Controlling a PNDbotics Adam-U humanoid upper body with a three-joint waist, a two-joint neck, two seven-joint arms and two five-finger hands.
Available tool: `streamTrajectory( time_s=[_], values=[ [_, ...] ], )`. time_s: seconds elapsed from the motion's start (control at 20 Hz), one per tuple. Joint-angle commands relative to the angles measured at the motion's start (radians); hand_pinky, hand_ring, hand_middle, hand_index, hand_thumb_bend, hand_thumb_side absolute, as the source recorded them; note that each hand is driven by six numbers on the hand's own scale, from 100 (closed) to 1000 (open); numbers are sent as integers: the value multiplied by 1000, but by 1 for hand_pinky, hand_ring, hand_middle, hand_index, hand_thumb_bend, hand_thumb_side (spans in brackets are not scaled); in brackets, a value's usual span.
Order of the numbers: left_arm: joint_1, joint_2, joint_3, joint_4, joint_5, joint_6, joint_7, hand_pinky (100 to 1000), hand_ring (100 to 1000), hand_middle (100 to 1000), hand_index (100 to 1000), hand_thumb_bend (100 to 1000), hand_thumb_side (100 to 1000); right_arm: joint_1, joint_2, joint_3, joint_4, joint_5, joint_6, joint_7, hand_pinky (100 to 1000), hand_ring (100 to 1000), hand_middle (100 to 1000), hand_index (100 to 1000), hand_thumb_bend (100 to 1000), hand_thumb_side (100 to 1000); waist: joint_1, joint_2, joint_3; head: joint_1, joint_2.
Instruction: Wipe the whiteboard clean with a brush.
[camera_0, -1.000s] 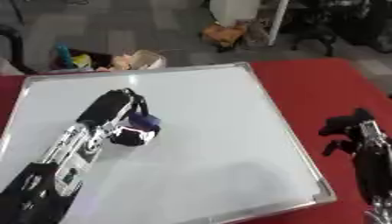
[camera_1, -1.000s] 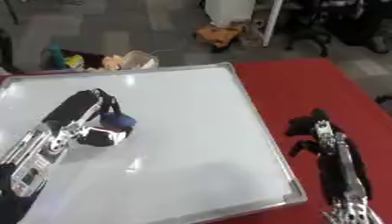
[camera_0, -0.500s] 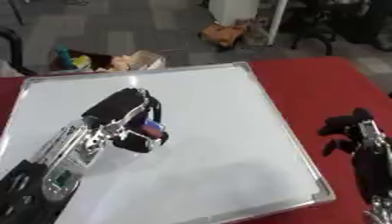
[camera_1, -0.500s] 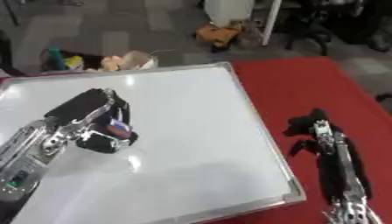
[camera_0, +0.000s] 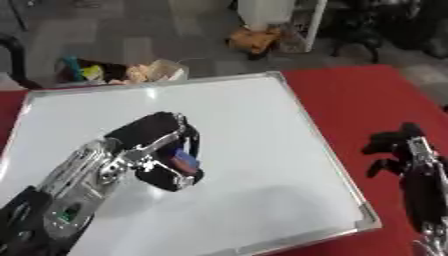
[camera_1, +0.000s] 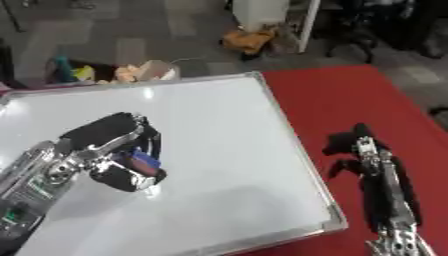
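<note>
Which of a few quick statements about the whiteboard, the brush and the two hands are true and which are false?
1. The left hand is curled round the brush over the whiteboard. True.
2. The right hand is pressing on the whiteboard. False: it sits over the red tabletop, off the board's right edge, holding nothing.
3. The whiteboard lies flat on the red tabletop. True.
4. The brush rests at the board's far right corner. False: it is left of the board's middle, in the left hand.
5. Thick black writing covers the board. False: no writing shows on the visible surface.
</note>
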Motion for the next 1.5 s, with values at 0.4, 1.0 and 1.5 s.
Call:
streamTrajectory(
  time_s=[0.4,1.0,1.5],
  values=[
    [12,-33,-10,65,-18,-27,-152,424,696,556,657,584,331,-9,-23,-3,-22,-7,2,3,329,581,501,606,100,949,-1,-16,-6,-5,-14],
    [21,-20,134,43,-197,-27,-41,612,795,688,726,975,598,-5,-17,-6,-22,-4,3,0,329,580,501,605,100,949,-6,-13,3,-12,-15],
    [147,61,303,-130,40,29,274,498,818,622,688,890,660,-1,-15,-13,-22,0,3,-7,329,580,500,605,100,949,-7,-8,20,-32,-17]
  ],
)
